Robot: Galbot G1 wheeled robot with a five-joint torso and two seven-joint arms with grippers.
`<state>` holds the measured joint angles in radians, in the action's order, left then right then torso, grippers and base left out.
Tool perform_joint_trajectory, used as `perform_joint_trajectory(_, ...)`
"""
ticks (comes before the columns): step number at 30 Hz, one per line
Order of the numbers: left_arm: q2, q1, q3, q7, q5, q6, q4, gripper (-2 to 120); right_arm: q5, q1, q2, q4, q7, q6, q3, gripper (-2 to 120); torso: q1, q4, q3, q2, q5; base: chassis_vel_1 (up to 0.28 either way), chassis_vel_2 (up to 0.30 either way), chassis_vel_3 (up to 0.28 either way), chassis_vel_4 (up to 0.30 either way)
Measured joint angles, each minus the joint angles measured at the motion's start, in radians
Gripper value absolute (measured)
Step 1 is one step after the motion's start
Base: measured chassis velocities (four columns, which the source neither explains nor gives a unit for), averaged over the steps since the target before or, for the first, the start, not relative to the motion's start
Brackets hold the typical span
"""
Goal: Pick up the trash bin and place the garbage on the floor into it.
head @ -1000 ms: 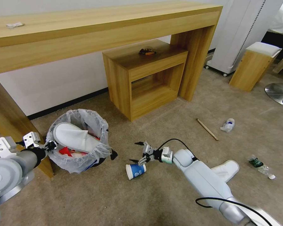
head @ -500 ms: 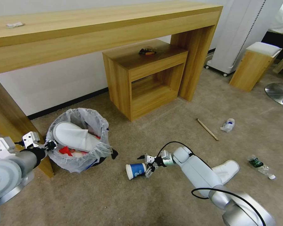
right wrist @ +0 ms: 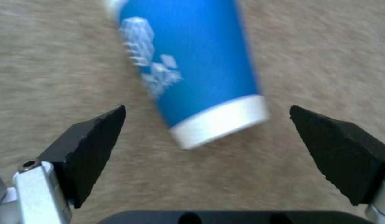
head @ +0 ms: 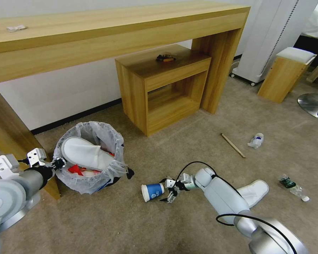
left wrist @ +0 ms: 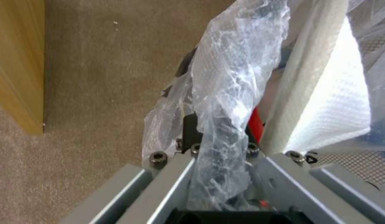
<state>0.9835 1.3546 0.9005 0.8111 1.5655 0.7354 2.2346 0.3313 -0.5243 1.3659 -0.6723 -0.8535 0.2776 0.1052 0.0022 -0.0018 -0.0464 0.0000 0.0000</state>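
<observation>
carpet (head: 187, 148); slipper (head: 84, 153) in trash bin (head: 90, 180)

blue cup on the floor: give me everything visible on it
The blue cup looks like paper: blue wall with a pale printed graphic and a white band at its base. It lies on its side on the floor, white open mouth turned away from the right gripper, base toward it. In the right wrist view the cup lies ahead of the two spread black fingertips, its base reaching in between them; neither touches it. It looks undented. Only the carpet touches it.
</observation>
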Motion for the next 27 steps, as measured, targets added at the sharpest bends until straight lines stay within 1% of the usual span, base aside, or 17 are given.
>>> perform_joint_trajectory(2, 0.000, 0.000, 0.000, 0.000, 0.000, 0.000, 0.000, 0, 0.001, 0.000, 0.000, 0.000, 0.006, -0.002, 0.000, 100, 0.000, 0.0000, 0.000, 0.000, 0.0000, 0.000, 0.000, 0.000, 0.000)
perform_joint_trajectory(4, 0.001, 0.001, 0.000, 0.000, -0.001, 0.000, 0.002, 0, 0.010, 0.000, 0.006, 0.008, 0.090, -0.023, 0.005, 100, 0.000, 0.0002, 0.000, 0.000, 0.0000, 0.000, 0.000, 0.000, 0.000)
perform_joint_trajectory(5, 0.001, 0.001, 0.000, 0.000, -0.001, 0.000, 0.002, 0, 0.010, 0.000, 0.006, 0.008, 0.090, -0.023, 0.005, 100, 0.000, 0.0002, 0.000, 0.000, 0.0000, 0.000, 0.000, 0.000, 0.000)
perform_joint_trajectory(7, 0.001, -0.001, 0.000, -0.001, -0.001, 0.000, 0.002, 0, 0.012, 0.001, 0.006, 0.010, 0.149, -0.041, 0.011, 100, 0.000, 0.0001, 0.000, 0.000, 0.0000, 0.000, 0.000, 0.000, 0.000)
perform_joint_trajectory(8, 0.001, -0.001, 0.000, -0.001, -0.001, 0.000, 0.002, 0, 0.012, 0.001, 0.006, 0.010, 0.149, -0.041, 0.011, 100, 0.000, 0.0001, 0.000, 0.000, 0.0000, 0.000, 0.000, 0.000, 0.000)
perform_joint_trajectory(11, 0.001, -0.003, 0.000, -0.003, -0.002, 0.000, 0.002, 0, -0.004, 0.002, 0.011, 0.024, 0.203, -0.046, 0.013, 100, 0.000, 0.0000, 0.000, 0.000, 0.0000, 0.000, 0.000, 0.000, 0.000)
perform_joint_trajectory(19, -0.001, -0.007, -0.003, -0.005, -0.004, 0.000, 0.001, 0, -0.034, 0.000, 0.033, 0.028, 0.260, -0.036, 0.020, 100, 0.000, 0.0000, 0.000, 0.000, 0.0000, 0.000, 0.000, 0.000, 0.000)
perform_joint_trajectory(27, -0.004, -0.002, -0.001, -0.006, -0.004, 0.000, 0.004, 0, -0.076, -0.001, 0.046, 0.032, 0.287, -0.010, 0.036, 100, 0.000, 0.0001, 0.000, 0.000, 0.0000, 0.000, 0.000, 0.000, 0.000)
